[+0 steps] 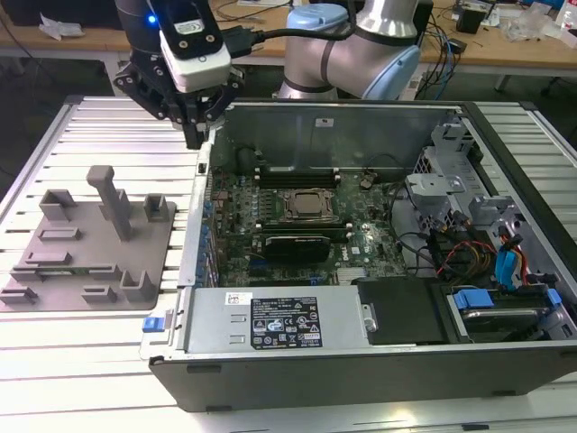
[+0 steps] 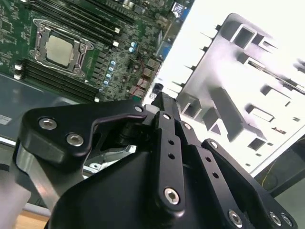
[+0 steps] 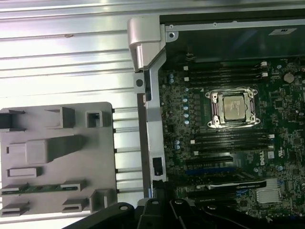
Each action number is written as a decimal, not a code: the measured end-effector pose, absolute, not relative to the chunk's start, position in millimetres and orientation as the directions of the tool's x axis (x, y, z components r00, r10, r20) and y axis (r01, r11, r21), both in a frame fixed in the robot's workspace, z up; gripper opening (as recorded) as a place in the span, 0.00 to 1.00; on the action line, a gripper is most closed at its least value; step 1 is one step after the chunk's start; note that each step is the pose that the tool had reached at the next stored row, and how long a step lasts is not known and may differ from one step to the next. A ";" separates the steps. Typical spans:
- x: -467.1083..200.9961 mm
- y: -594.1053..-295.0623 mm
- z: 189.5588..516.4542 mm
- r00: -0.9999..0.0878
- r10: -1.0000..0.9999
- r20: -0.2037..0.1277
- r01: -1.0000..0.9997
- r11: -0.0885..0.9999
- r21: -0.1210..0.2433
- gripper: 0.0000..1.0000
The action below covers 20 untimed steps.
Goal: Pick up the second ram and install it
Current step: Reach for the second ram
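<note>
Noting hand (image 1: 194, 135) poised over the rim of the open computer case (image 1: 270, 379), fingers pinched together on nothing; second ram (image 3: 33, 187) lies in a slot of the grey fixture tray (image 3: 57, 124) on the desk (image 1: 99, 126), well apart from the hand; judged light, stiff, thin, fragile at chips and contacts; best gripped across its faces near mid-length, squarely, without twisting.

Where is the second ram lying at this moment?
The second ram lies in a slot of the grey fixture tray, on the exterior view's left, beside the open computer case and apart from the hand.
</note>
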<state>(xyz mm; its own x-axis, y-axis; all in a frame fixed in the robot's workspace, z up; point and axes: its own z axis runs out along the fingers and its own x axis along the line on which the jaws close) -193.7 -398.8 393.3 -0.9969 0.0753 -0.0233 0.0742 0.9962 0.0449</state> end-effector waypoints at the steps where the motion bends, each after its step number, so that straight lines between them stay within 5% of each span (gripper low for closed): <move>1: -196.2 -398.8 393.2 -0.997 0.075 -0.023 0.074 0.996 0.045 0.08; 20: -240.1 -398.9 393.2 -0.997 0.075 -0.023 0.074 0.996 0.045 0.08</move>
